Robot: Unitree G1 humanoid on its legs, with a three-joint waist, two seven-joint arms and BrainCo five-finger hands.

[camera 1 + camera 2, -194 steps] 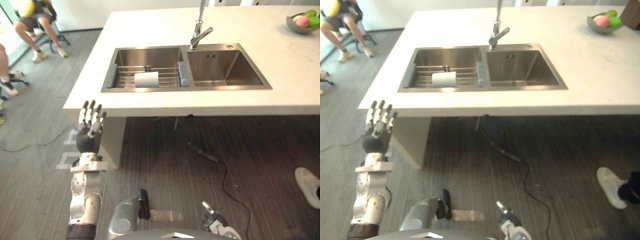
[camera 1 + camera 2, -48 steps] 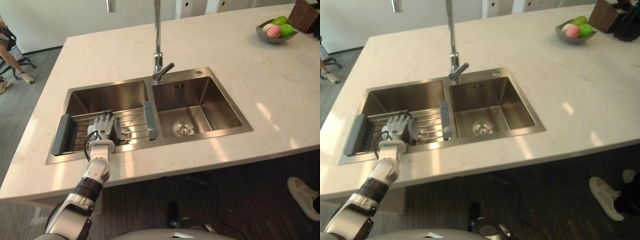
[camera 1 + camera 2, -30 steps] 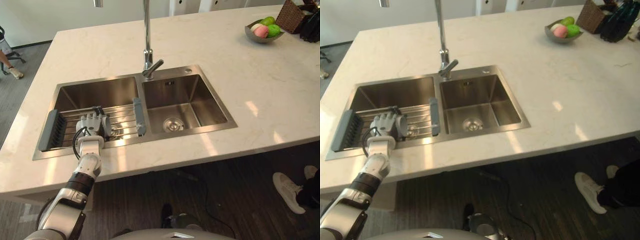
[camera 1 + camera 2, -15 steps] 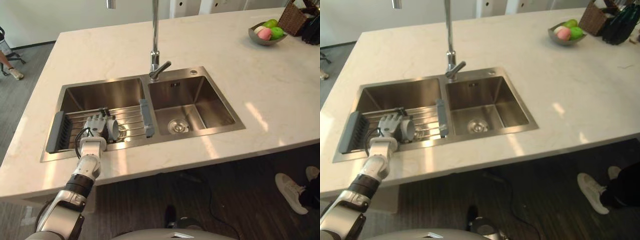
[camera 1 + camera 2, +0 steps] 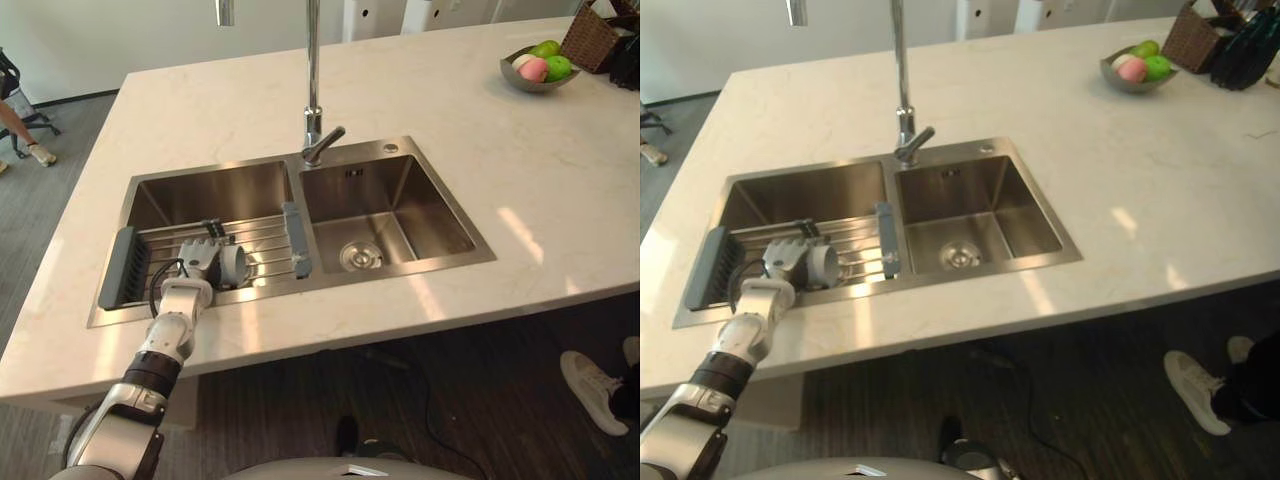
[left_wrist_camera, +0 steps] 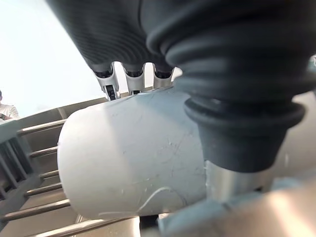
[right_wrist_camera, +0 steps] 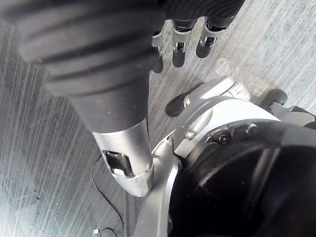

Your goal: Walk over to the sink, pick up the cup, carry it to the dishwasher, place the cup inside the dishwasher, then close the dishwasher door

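Observation:
A pale grey cup (image 5: 232, 266) lies on its side on the wire rack (image 5: 262, 240) in the left basin of the steel sink (image 5: 300, 291), mouth turned toward the divider. My left hand (image 5: 198, 258) reaches over the front rim and is shut on the cup. In the left wrist view the fingers (image 6: 109, 84) hook over the far side of the cup (image 6: 133, 158) and the thumb presses its near side. My right hand (image 7: 123, 163) hangs low over the floor with its fingers (image 7: 180, 47) straight and holds nothing.
A tall faucet (image 5: 312, 100) stands behind the basin divider, and the right basin (image 5: 385, 225) has a drain. A fruit bowl (image 5: 538, 70) and a wicker basket (image 5: 590, 25) sit far right on the counter. A person's shoe (image 5: 595, 380) is on the floor at right.
My left hand's fingers have curled round the cup, whose mouth now shows beside the hand. The camera has shifted a lot; the right hand has moved too.

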